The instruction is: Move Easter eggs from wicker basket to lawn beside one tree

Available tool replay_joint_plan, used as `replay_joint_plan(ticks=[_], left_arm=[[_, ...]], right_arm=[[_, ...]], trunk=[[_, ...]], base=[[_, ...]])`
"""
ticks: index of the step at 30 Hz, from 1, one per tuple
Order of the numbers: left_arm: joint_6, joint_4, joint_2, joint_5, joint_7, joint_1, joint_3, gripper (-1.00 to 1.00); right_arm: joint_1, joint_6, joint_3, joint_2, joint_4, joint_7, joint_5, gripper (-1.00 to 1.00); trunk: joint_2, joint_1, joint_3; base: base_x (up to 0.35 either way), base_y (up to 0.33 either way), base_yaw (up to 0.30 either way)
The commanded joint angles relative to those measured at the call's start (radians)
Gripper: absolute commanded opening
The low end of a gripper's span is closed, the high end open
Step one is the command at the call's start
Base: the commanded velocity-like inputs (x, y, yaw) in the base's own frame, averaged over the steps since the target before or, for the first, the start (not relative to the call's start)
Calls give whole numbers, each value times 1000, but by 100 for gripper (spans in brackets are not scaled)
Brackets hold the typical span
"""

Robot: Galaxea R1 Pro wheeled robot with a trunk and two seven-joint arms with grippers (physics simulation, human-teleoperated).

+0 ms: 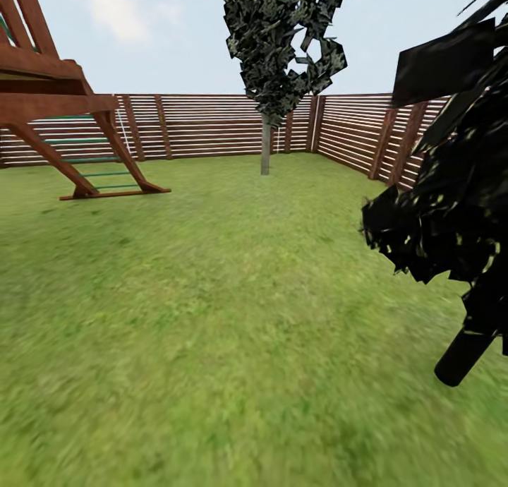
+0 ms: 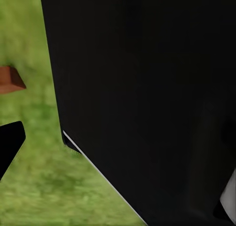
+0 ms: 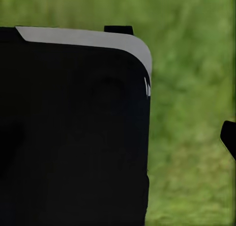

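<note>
Lawn [image 1: 212,317] stretches to grey-trunked tree [image 1: 265,148] by fence [image 1: 212,123].

A brown horizontal-slat fence [image 1: 212,125] closes the far side of the yard and turns a corner to run forward along the right. Measured from that corner, a wooden play structure [image 1: 56,92] stands well to the left, its slanted legs planted on the grass and green rungs between them. Just in front of the corner rises a pale grey trunk under dark, speckled foliage [image 1: 282,42]. Nearer the viewer, on the right of the corner, hangs a mass of black leaves [image 1: 451,212] (its thin dark stem leans). Overhead, a pale blue sky [image 1: 141,35] with soft cloud.
</note>
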Motion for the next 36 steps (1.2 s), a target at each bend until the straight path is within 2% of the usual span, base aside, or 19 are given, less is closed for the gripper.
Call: replay_joint_plan(ticks=[1,16,27,36], left_arm=[[-1,-2,0,0,0,1,0,100],[-1,-2,0,0,0,1,0,100],[-1,-1,0,0,0,1,0,100],[-1,-1,0,0,1,1,0,100]], right_arm=[[0,-3,1,0,1,-1,0,100],[-1,-3,-1,-7,1,-2,-3,100],[-1,-2,-1,0,1,-2,-4,100],[-1,-1,-1,-5,1,-2,-1,100]], trunk=[[0,1,-1],[0,1,-1],[0,1,-1],[0,1,-1]], base=[[339,0,18],[339,0,2],[339,0,0],[339,0,139]])
